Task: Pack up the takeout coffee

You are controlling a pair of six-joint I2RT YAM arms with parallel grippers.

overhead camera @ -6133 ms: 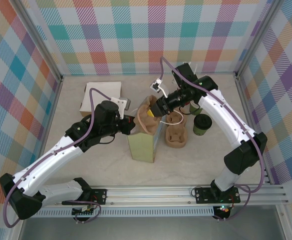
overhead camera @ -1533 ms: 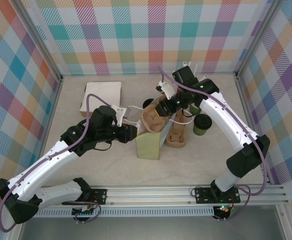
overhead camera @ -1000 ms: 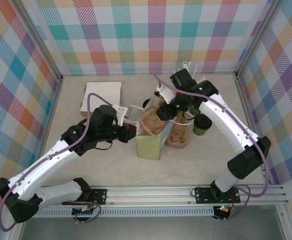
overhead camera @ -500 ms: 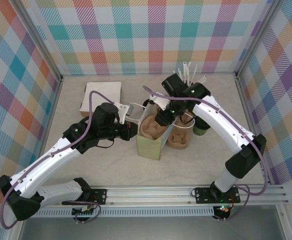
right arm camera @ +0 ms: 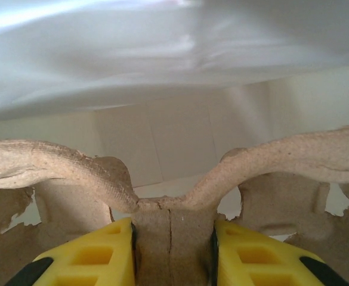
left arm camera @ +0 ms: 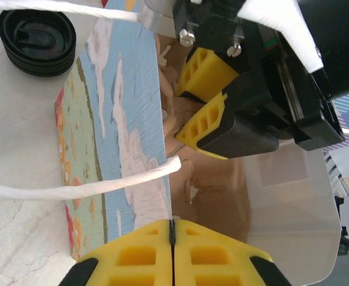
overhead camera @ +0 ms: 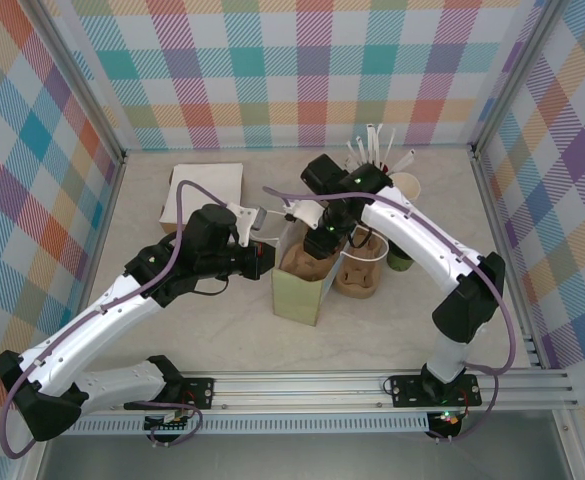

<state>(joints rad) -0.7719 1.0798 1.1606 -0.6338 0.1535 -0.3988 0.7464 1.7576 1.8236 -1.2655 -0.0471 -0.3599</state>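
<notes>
Pulp carriers number two: right gripper clamps one, left gripper pinches bag.

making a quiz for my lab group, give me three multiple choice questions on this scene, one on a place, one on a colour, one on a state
1. Where is the pulp carrier that the right gripper holds?
A) on the white stack
B) in the open paper bag
C) on the front rail

2. What colour are the right gripper's fingers?
A) yellow
B) red
C) white

3. How is the left gripper?
A) open above the table
B) shut on a straw
C) shut on the paper bag's wall

Answers:
1 B, the carrier sits in the bag's mouth, with pale bag walls behind it in the right wrist view.
2 A, both fingers show yellow on either side of the carrier.
3 C, its fingers meet on the bag's thin edge.
</notes>
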